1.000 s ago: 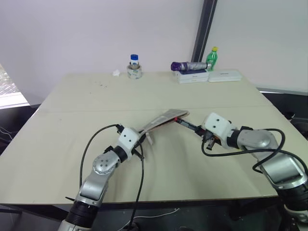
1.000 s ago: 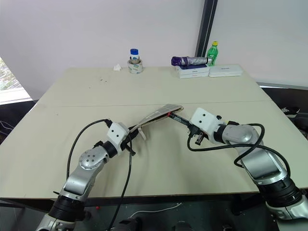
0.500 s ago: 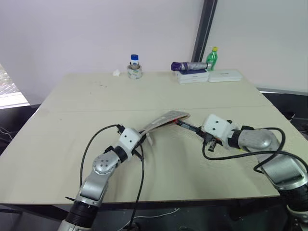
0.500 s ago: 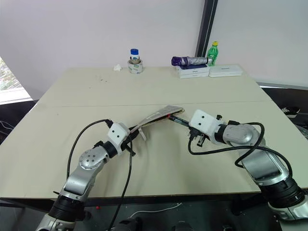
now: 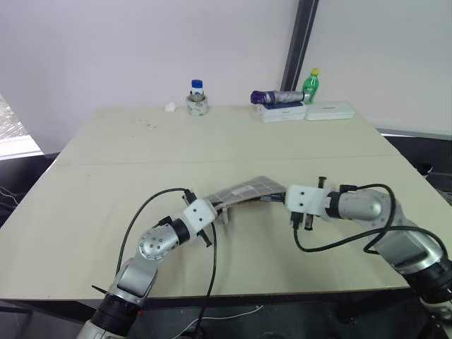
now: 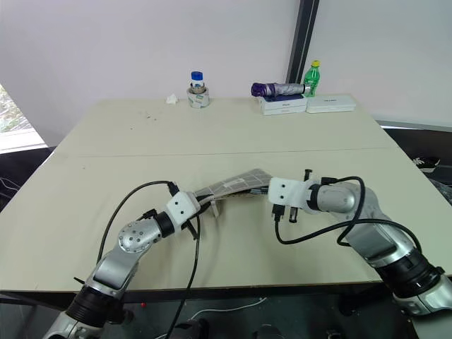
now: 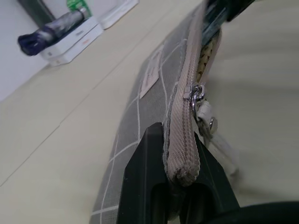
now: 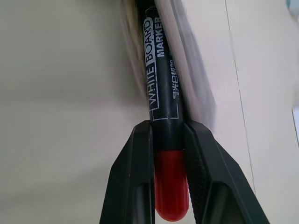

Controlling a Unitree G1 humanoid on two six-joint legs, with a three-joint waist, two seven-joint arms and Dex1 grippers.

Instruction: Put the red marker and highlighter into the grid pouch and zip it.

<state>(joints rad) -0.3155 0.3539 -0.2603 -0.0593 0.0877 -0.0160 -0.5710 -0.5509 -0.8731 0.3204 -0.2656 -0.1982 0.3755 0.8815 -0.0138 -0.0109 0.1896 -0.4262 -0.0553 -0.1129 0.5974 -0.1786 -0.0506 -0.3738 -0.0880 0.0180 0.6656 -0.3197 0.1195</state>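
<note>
The grid pouch [image 5: 244,191] is grey with thin white lines and is held off the table, rising toward the right. My left gripper [image 7: 177,140] is shut on its near end, pinching the zipper edge; the zipper pull [image 7: 198,95] hangs just past the fingers. My right gripper [image 8: 169,128] is shut on the red marker [image 8: 163,93], which has a black printed body and a red end. The marker's far end reaches into the pouch's open mouth [image 6: 256,188]. The highlighter is out of view.
At the table's far edge stand a blue-capped bottle on a tape roll [image 5: 197,99], a purple folded umbrella on a white box [image 5: 279,97], a green bottle [image 5: 311,85] and a white case [image 5: 329,111]. Black cables loop from both wrists over the table [image 5: 106,176].
Both grippers have drawn closer together and a little nearer the front. The marker's visible length between the right gripper and the pouch has shrunk as it slid into the mouth.
</note>
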